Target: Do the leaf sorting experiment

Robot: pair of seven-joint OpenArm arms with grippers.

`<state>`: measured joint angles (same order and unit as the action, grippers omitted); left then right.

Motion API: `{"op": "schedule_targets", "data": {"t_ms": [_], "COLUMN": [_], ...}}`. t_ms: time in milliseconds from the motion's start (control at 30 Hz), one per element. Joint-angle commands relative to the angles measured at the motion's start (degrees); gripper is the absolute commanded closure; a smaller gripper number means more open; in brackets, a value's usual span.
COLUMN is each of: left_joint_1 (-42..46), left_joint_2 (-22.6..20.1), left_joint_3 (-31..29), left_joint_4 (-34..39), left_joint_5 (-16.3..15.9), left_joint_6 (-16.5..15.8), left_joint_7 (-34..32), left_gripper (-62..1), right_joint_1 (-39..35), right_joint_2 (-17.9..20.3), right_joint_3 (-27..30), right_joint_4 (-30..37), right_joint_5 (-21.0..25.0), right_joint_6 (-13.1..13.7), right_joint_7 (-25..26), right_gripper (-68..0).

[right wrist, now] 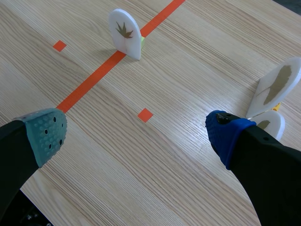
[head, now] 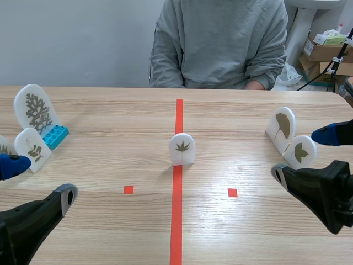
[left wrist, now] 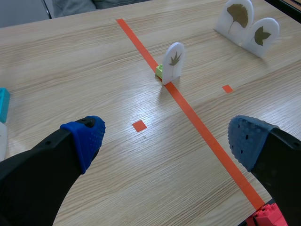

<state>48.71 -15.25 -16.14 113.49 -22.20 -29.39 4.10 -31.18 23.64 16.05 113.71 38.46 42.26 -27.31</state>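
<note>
Standing on the tape line (head: 176, 232) at the middle of the worktop (head: 110, 226), the maple card (head: 181, 149) is upright and well apart from both hands. A green brick (left wrist: 159, 71) touches its back, mostly hidden behind it. The left hand (left wrist: 167, 141) hovers over the near left part of the worktop, fingers wide apart with nothing between them. The right hand (right wrist: 135, 134) hovers over the near right part, fingers likewise spread and empty.

Toward the left edge stand a fern card (head: 36, 109) and, nearer, a sprig card (head: 32, 149), with a blue brick (head: 55, 136) just beside them. A third card (head: 4, 146) there is cut off from view and partly covered by the left hand's blue pad, so its leaf is hard to make out. Toward the right edge a ginkgo card (head: 281, 128) and a lobed-leaf card (head: 301, 152) stand close together. In the right wrist view one of the two is half hidden behind the blue-padded finger.

A red piece (left wrist: 268, 217) peeks out beneath the left hand; I cannot tell what it is. A person (head: 218, 44) in grey sits at the far edge, head out of view.
</note>
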Motion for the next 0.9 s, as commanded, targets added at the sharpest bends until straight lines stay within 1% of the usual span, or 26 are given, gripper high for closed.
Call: {"op": "schedule_targets", "data": {"t_ms": [0,133,267,500,700,867], "left_joint_1": [0.0,0.0,0.0,0.0,0.0,-0.2], "left_joint_2": [0.3,0.3,0.3,0.3,0.3,0.3], "left_joint_3": [0.0,0.0,0.0,0.0,0.0,0.0], "left_joint_4": [0.2,0.2,0.2,0.2,0.2,0.2], "left_joint_5": [-0.7,-0.7,-0.7,-0.7,-0.7,-0.7], "left_joint_6": [0.0,0.0,0.0,0.0,0.0,0.0], "left_joint_7": [-0.5,-0.4,-0.3,0.1,0.5,1.0], "left_gripper": [-55.9,-55.9,-55.9,-55.9,-55.9,-55.9], "right_joint_1": [-0.1,-0.1,-0.1,-0.1,-0.1,-0.1], "right_joint_2": [0.6,0.6,0.6,0.6,0.6,0.6], "right_joint_3": [0.1,0.1,0.1,0.1,0.1,0.1], "right_joint_4": [0.0,0.0,0.0,0.0,0.0,0.0], "right_joint_5": [0.8,0.7,-0.6,-0.8,-0.9,-5.4], "right_joint_6": [0.5,0.5,0.5,0.5,0.5,0.5], "right_joint_7": [0.6,0.6,0.6,0.4,-1.6,-2.2], "right_gripper": [-60.4,-60.4,-60.4,-60.4,-60.4,-60.4]}}
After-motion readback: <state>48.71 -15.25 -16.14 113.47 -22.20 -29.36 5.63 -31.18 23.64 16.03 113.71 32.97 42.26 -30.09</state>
